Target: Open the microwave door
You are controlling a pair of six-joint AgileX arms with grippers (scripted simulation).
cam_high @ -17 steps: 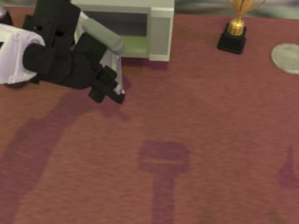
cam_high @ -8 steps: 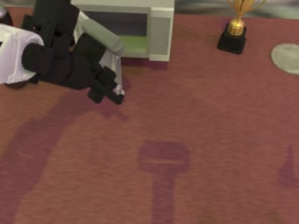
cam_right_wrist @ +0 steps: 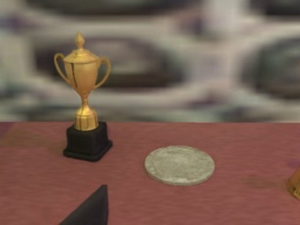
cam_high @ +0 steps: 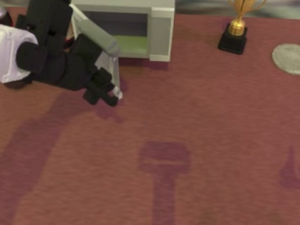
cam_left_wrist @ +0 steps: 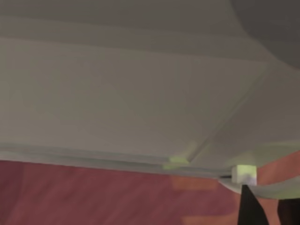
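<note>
The light-grey microwave (cam_high: 161, 33) stands at the table's back left, its dark cavity and green inner floor (cam_high: 133, 44) exposed. The microwave door (cam_high: 96, 35) is swung out toward the front left on its left hinge. My left gripper (cam_high: 105, 92) is shut on the door's free edge, low near the table. In the left wrist view the door panel (cam_left_wrist: 140, 93) fills most of the picture, and the dark fingers (cam_left_wrist: 248, 208) sit at its lower edge. My right arm is outside the top view; only one dark fingertip (cam_right_wrist: 91, 211) shows in the right wrist view.
A gold trophy (cam_high: 237, 26) on a black base stands at the back, right of the microwave, also seen as the trophy (cam_right_wrist: 83, 117) in the right wrist view. A flat grey disc (cam_high: 293, 58) lies at the far right. The red table (cam_high: 199, 134) stretches across the front.
The door has swung farther open toward the left. My left gripper has moved left and slightly toward the front with the door's edge in it.
</note>
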